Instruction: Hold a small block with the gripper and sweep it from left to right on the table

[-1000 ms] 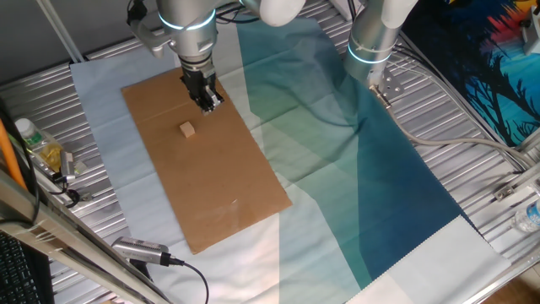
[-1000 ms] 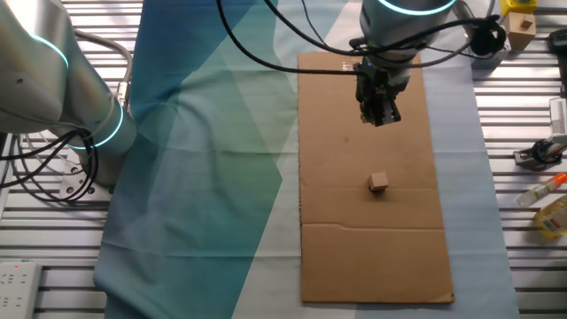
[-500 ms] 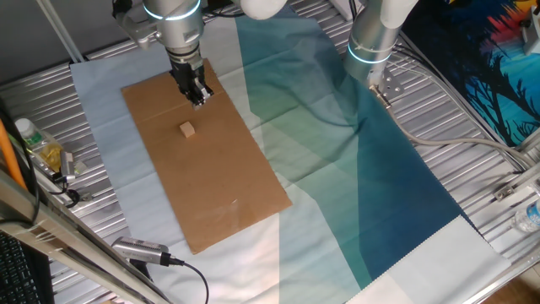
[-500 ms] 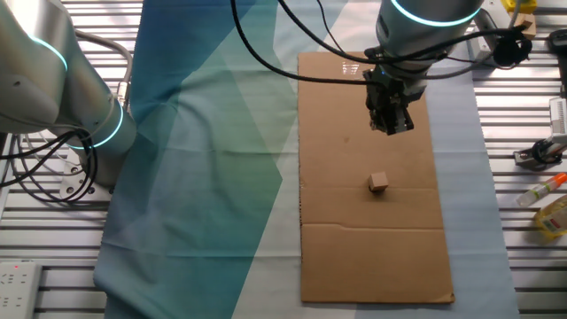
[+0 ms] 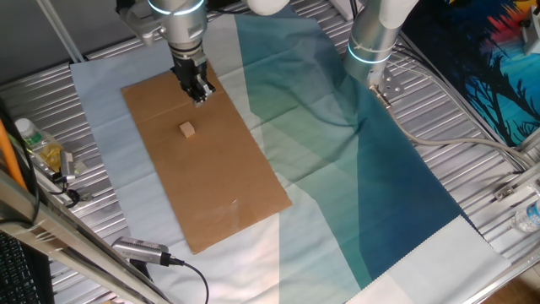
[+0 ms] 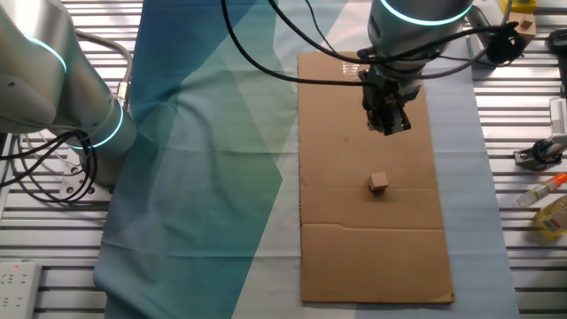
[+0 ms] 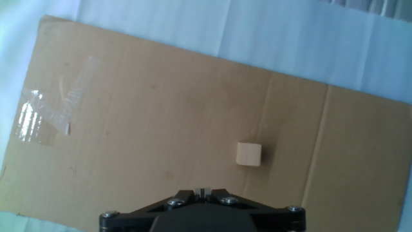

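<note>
The small block (image 5: 186,129) is a pale wooden cube lying alone on the brown cardboard sheet (image 5: 219,186). It also shows in the other fixed view (image 6: 378,182) and in the hand view (image 7: 248,154). My gripper (image 5: 198,95) hangs above the far part of the sheet, clear of the block and above it; in the other fixed view (image 6: 391,127) it hovers short of the block. In the hand view its black fingertips (image 7: 203,192) sit together with no gap and nothing between them.
A second silver arm (image 5: 371,42) stands at the back over the teal cloth (image 5: 371,169). Bottles and tools (image 5: 42,152) lie at the left table edge. A cable and a metal tool (image 5: 143,252) lie near the front left. Clear tape (image 7: 45,116) is stuck on the cardboard.
My gripper held almost still above the far part of the sheet. The block has not moved.
</note>
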`<state>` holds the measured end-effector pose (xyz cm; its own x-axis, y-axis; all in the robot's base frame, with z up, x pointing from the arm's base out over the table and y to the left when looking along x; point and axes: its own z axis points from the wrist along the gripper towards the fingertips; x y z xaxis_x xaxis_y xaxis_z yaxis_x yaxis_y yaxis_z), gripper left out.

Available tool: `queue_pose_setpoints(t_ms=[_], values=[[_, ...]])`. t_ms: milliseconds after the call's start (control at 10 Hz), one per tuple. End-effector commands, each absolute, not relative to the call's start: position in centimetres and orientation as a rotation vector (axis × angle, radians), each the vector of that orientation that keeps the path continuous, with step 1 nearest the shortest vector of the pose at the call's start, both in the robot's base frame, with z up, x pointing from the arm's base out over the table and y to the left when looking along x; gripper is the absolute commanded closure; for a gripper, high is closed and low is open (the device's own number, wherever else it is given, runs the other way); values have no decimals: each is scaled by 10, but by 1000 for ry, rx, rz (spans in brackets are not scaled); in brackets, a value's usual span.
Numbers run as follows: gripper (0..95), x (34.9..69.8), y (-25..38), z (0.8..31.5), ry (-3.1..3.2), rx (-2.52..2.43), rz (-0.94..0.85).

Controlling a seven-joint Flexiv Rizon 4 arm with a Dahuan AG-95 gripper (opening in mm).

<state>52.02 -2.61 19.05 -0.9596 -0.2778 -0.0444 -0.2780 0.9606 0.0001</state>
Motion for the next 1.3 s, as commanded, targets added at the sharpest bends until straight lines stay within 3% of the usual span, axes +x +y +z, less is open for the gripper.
queue_pose_setpoints(t_ms=[100,1300], values=[[950,517,-28,195,3068,-418,3],[950,517,-28,196,3092,-388,44]])
